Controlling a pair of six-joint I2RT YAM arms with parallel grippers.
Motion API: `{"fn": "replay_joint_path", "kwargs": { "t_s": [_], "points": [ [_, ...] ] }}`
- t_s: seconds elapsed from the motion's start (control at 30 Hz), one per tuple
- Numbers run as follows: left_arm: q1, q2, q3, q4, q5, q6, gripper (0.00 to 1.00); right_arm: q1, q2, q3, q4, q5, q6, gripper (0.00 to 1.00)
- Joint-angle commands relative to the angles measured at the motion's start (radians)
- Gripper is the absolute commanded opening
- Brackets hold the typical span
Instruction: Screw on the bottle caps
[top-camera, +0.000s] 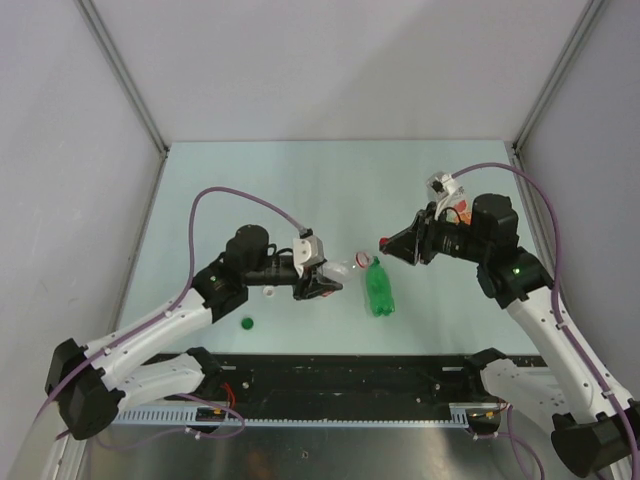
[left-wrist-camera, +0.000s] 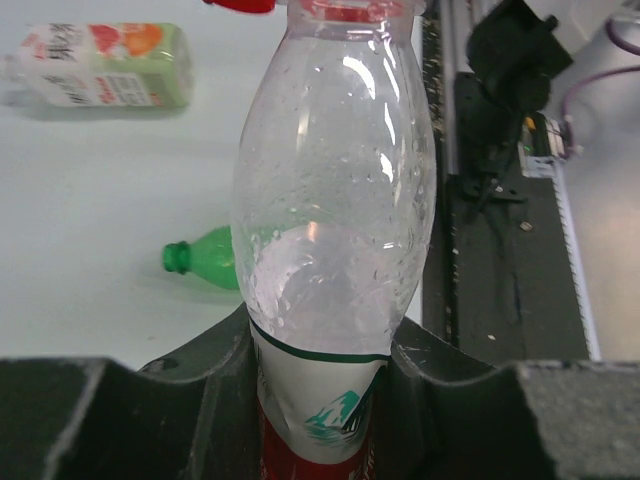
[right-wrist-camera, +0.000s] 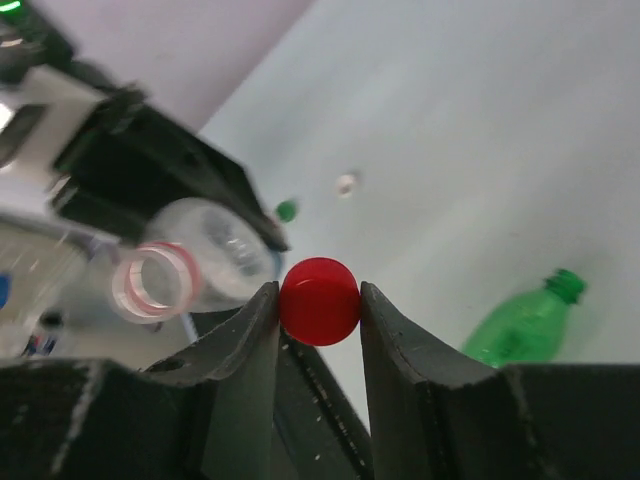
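My left gripper (top-camera: 322, 283) is shut on a clear bottle (left-wrist-camera: 335, 200) with a white and red label, held by its lower body. Its open red-ringed mouth (top-camera: 362, 260) points toward my right gripper. My right gripper (top-camera: 385, 243) is shut on the red cap (right-wrist-camera: 319, 300), a short way from the mouth (right-wrist-camera: 155, 282) and not touching it. The small green bottle (top-camera: 378, 290) lies uncapped on the table below them. The green cap (top-camera: 247, 322) and white cap (top-camera: 270, 293) lie by the left arm. A second labelled clear bottle (left-wrist-camera: 100, 65) lies farther off.
The pale green table (top-camera: 300, 190) is walled at the back and both sides. A black rail (top-camera: 350, 375) with the arm bases runs along the near edge. Purple cables loop over both arms. The second labelled bottle sits partly hidden behind the right arm (top-camera: 455, 205).
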Motion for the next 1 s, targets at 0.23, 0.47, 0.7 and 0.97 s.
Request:
{"fn": "replay_joint_path", "kwargs": {
  "t_s": [0.23, 0.47, 0.7, 0.97],
  "points": [
    [0.003, 0.056, -0.03, -0.002, 0.16, -0.006, 0.31, -0.005, -0.016, 0.025, 0.123, -0.475, -0.06, 0.23],
    [0.002, 0.097, -0.011, -0.001, 0.19, -0.032, 0.31, -0.003, -0.004, 0.042, 0.017, -0.444, -0.139, 0.24],
    [0.003, 0.112, 0.002, -0.001, 0.185, -0.042, 0.31, 0.003, 0.016, 0.05, -0.057, -0.38, -0.201, 0.24],
    [0.001, 0.116, 0.018, -0.002, 0.153, -0.061, 0.3, 0.052, 0.041, 0.051, -0.057, -0.373, -0.208, 0.26]
  ]
}}
